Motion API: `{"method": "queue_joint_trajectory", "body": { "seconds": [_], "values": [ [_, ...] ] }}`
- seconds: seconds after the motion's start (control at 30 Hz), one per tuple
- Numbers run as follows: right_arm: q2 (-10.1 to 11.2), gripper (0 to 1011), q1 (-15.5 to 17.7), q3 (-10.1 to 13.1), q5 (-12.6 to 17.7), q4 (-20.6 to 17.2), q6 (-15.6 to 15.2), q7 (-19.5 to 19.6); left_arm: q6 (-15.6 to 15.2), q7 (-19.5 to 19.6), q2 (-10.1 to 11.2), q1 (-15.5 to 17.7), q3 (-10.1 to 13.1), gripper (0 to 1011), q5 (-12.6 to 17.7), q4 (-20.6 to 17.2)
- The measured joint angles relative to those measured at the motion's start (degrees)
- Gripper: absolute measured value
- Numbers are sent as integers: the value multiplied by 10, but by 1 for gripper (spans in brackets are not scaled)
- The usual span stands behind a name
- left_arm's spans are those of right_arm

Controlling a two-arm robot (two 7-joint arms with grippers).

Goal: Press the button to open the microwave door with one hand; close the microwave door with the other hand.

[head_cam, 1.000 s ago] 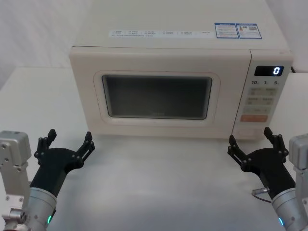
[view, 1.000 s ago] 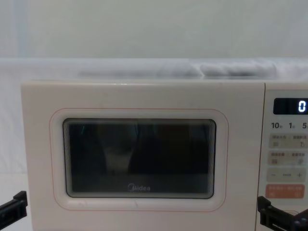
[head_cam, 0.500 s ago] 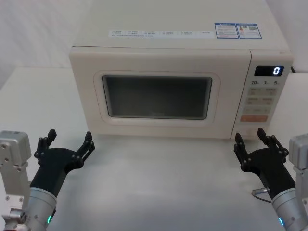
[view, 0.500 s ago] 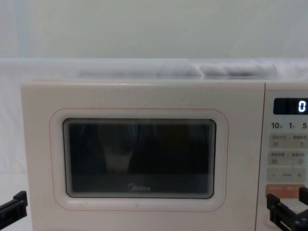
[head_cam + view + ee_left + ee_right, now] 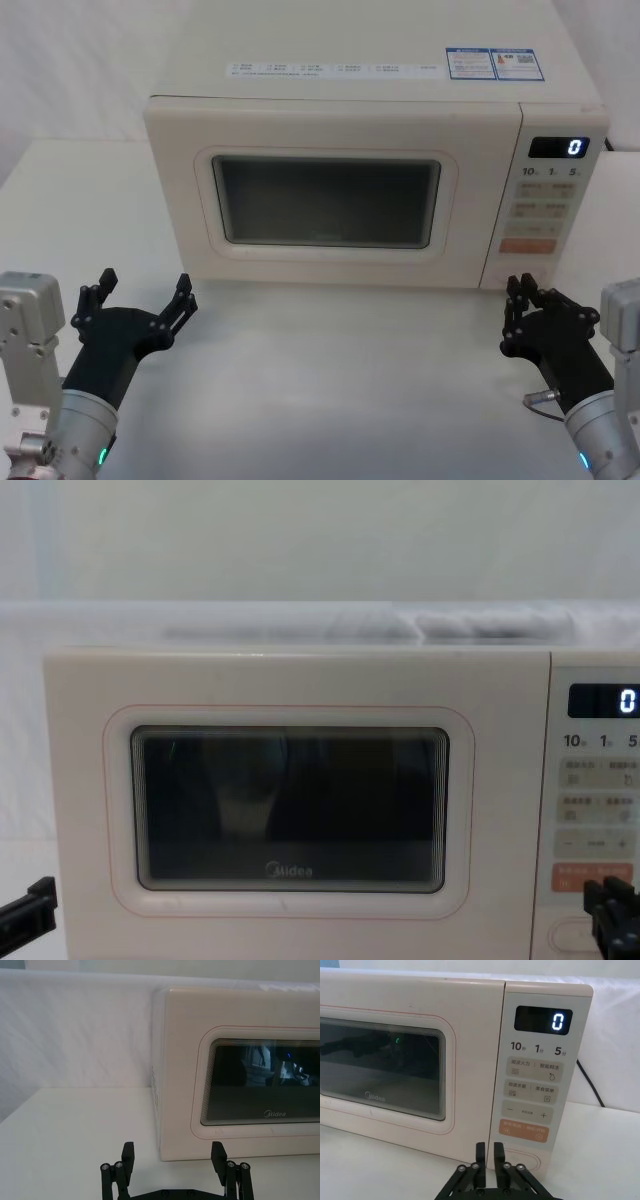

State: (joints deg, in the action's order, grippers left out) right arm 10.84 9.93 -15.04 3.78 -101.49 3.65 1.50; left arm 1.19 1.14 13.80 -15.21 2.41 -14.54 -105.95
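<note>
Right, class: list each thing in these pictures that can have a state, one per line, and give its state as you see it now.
microwave door: shut, flush with the front.
button: not pressed; nothing touches it.
display: lit, reads 0.
right gripper: fingers nearly shut, empty, low in front of the control panel, near the button.
left gripper: open, empty, over the table in front of the microwave's left side.

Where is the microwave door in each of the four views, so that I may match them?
Head view: the microwave door is central, beside the control panel.
Chest view: door spans most of the picture.
Left wrist view: door next to the microwave's side wall.
Right wrist view: door adjoining the control panel.
Shared landmark: its dark window.
</note>
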Motion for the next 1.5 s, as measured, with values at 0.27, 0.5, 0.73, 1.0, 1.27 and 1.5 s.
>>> {"method": "queue_joint_trajectory", "body": {
  "seconds": [0.27,0.5,0.73,1.0,1.27,1.5],
  "values": [
    [0,0,0,0,0,0,0,0,0,0,0,0,0,1006,0,0],
    [-10,0,2,12,18,6,6,-16,0,0,0,0,0,1006,0,0],
    [-28,0,0,34,51,19,2,-41,0,0,0,0,0,1006,0,0],
    [-43,0,-22,57,65,57,-9,-59,0,0,0,0,0,1006,0,0],
    [-46,0,-53,64,57,89,-25,-71,0,0,0,0,0,1006,0,0],
    [-46,0,-81,65,47,112,-39,-80,0,0,0,0,0,1006,0,0]
  ]
}}
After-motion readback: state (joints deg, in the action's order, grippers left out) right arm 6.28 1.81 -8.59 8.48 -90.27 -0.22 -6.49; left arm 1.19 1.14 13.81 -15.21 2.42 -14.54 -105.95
